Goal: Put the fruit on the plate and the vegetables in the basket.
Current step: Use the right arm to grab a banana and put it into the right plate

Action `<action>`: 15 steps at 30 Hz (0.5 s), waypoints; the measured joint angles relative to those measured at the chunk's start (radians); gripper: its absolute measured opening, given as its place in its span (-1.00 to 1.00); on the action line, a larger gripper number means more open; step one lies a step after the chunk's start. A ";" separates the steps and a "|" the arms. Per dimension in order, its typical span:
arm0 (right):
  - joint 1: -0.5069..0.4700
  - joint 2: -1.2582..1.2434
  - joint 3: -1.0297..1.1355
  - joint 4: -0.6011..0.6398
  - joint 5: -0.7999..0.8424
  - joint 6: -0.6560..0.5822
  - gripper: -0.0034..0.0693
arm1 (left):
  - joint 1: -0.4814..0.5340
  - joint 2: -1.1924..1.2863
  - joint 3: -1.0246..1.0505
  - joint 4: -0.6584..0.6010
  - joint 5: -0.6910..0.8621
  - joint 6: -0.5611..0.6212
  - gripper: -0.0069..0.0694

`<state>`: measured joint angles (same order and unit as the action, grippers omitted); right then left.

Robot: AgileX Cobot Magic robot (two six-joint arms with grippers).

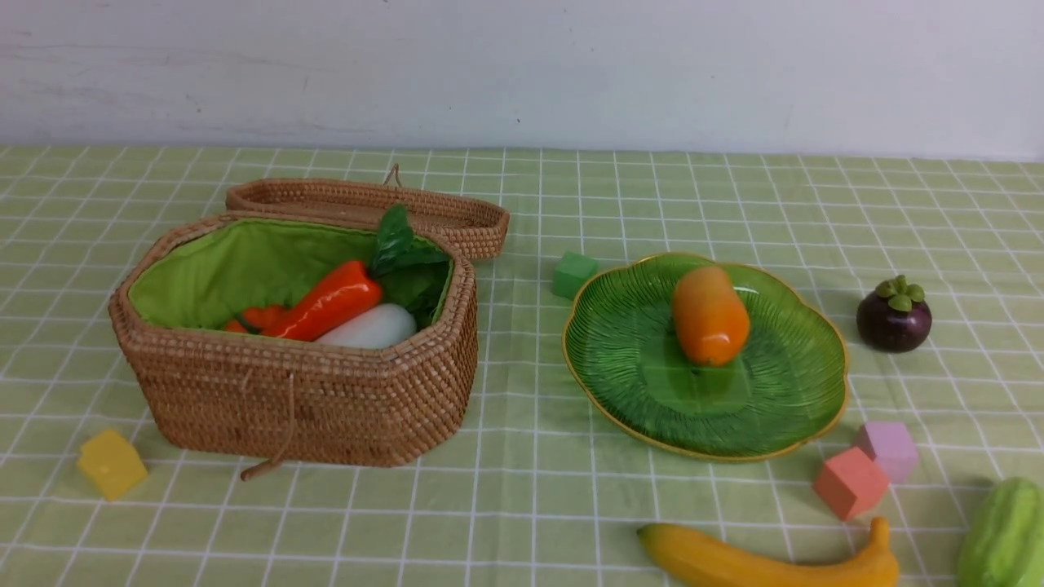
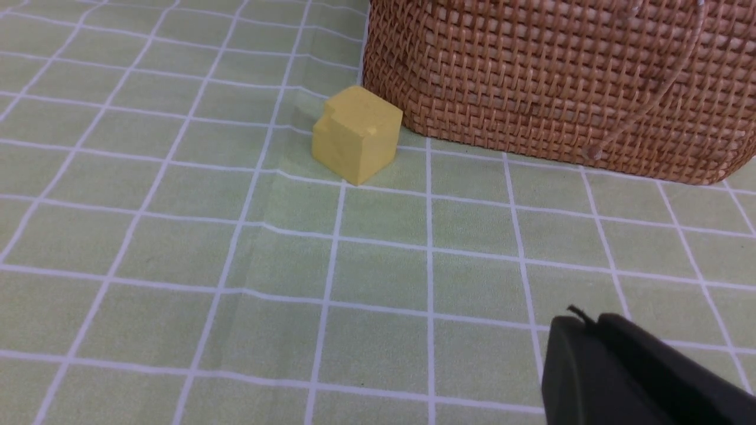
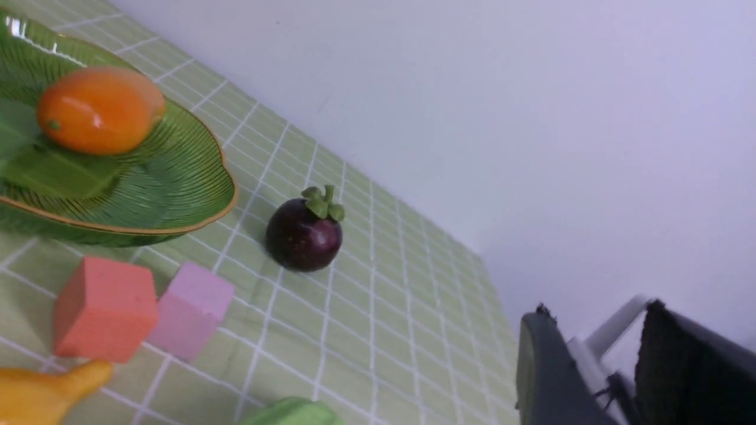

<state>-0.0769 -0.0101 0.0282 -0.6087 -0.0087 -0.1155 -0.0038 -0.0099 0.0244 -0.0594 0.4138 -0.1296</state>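
One fruit, the mango (image 1: 710, 316), is laid on the plate (image 1: 628, 359). The banana (image 1: 767, 562), mangosteen (image 1: 894, 314) and gourd (image 1: 1005, 534) are seen on the worktop (image 1: 522, 505). The left claw (image 2: 590, 323) is shut. The right claw (image 3: 593, 321) is part open and empty. The mangosteen could be grabbed next.

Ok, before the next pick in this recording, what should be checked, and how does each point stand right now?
1. The hinged lid of the brown woven wicker basket is open: ok.
2. Free room on the green ribbed glass plate beside the orange-yellow oval mango: ok.
3. All fruit on the plate: not ok; the long yellow banana and the round dark purple mangosteen lie off it.
4. All vegetables in the basket: not ok; the light green ridged gourd lies outside.
5. The right gripper open and empty: ok.
6. The left gripper shut and empty: ok.
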 joint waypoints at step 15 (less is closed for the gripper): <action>0.000 0.000 0.000 -0.064 -0.089 -0.013 -0.24 | 0.000 0.000 0.000 0.000 0.000 0.000 -0.74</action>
<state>-0.0769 -0.0101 0.0282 -0.6727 -0.0979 -0.1282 -0.0038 -0.0099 0.0244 -0.0594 0.4138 -0.1296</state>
